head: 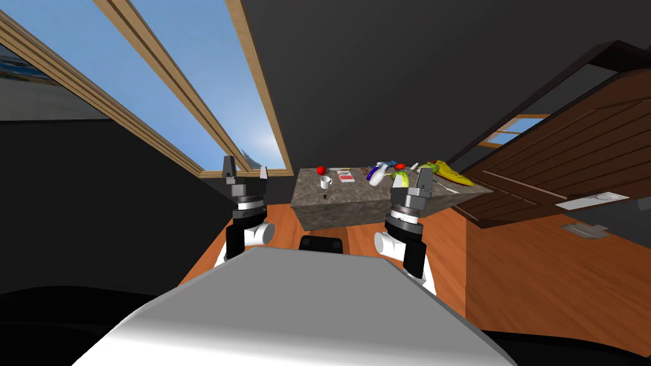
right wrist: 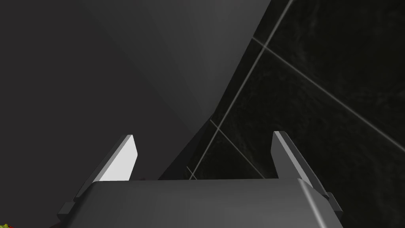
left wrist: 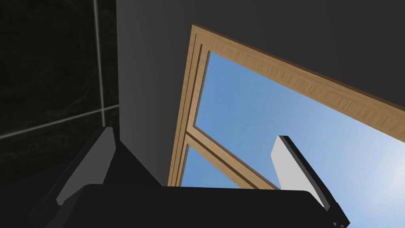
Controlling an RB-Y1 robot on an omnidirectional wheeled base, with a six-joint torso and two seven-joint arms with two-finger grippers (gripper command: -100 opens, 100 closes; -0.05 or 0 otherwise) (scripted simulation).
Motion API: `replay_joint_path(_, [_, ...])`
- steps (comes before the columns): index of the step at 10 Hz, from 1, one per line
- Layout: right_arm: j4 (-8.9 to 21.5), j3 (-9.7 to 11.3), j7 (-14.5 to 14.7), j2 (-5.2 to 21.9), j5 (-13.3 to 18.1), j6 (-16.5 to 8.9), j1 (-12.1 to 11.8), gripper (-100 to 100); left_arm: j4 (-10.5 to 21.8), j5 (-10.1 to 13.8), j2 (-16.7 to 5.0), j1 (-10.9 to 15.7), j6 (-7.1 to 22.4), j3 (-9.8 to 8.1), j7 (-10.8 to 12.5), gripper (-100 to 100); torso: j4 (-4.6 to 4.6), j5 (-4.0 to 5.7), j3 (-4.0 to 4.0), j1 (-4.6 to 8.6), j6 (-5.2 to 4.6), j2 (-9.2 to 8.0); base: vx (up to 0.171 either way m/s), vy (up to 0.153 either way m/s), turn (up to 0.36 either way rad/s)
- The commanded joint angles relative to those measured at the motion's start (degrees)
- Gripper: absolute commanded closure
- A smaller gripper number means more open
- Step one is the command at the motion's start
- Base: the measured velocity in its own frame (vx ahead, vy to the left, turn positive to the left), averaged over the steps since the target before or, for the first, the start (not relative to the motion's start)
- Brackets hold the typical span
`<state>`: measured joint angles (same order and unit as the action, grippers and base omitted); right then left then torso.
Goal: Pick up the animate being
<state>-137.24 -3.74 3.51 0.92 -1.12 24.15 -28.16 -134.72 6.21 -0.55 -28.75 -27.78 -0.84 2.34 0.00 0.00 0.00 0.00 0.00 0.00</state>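
Target guess: blue-and-white toy figure (head: 376, 173), lying on the tabletop (head: 356, 190) just beyond the right pincer (head: 412, 180). Probably light, rigid, slick, so I'm aiming for mid-body. Right pincer and left pincer (head: 245, 170) are both standing wide, empty.

Each arm comprises a white rounded forearm link (head: 257, 234) in a black joint block, a ribbed grey-and-black wrist collar (head: 404, 215) and a dark box body; the left hand (head: 245, 170) and right hand (head: 412, 180) each carry two thin blade-shaped fingers (right wrist: 120, 160), light grey with dark edges.
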Motion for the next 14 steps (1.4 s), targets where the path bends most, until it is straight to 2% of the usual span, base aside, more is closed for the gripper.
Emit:
replay_joint_path(1, [0.0,0.0,0.0,0.0,0.0,0.0,0.0,0,0.39,-0.36,-2.27,1.12,1.81,-0.72,-0.41,-100,0.0,0.0,0.0,0.0,0.0,0.0,-0.026,-0.035,-0.024])
replay_joint_path(5, [0.0,0.01,0.0,-0.01,0.0,0.0,0.01,0,1.69,-1.56,-6.0,4.94,7.7,-3.21,-1.84,-100,0.04,0.08,0.1,0.35,-0.01,-0.16,-0.047,-0.099,-0.035])
replay_joint_path(6, [0.0,0.01,0.0,-0.01,0.0,0.0,0.01,0,1.69,-1.56,-6.0,4.94,8.35,-3.21,-1.84,-100,0.04,0.1,0.1,0.45,-0.01,-0.17,-0.035,-0.092,-0.006])
replay_joint_path(8, [0.0,0.01,0.0,-0.01,0.0,0.0,0.01,0,2.58,-2.39,-7.51,7.59,12.09,-4.98,-2.87,-100,0.03,0.07,0.08,0.3,-0.01,-0.14,-0.045,-0.1,-0.037])
replay_joint_path(11, [0.0,0.01,0.0,-0.01,0.0,0.0,0.01,0,3.07,-2.84,-8.19,9.06,15.96,-5.96,-3.44,-100,0.03,0.08,0.07,0.35,-0.01,-0.11,-0.027,-0.084,-0.022])
replay_joint_path(12, [0.0,0.01,0.0,-0.01,0.0,0.0,0.0,0,3.59,-3.31,-8.82,10.6,18.03,-6.99,-4.06,-100,0.02,0.06,0.05,0.25,0.0,-0.08,-0.02,-0.073,-0.033])
replay_joint_path(13, [0.0,0.01,0.0,-0.01,0.0,0.0,0.0,0,3.59,-3.31,-8.82,10.6,18.94,-6.99,-4.06,-100,0.02,0.06,0.04,0.27,-0.01,-0.07,-0.027,-0.068,-0.019])
replay_joint_path(14, [0.0,0.01,0.0,-0.01,0.0,0.0,0.0,0,4.14,-3.79,-9.42,12.2,20.76,-8.06,-4.7,-100,0.02,0.06,0.05,0.25,0.0,-0.09,-0.029,-0.083,-0.043])
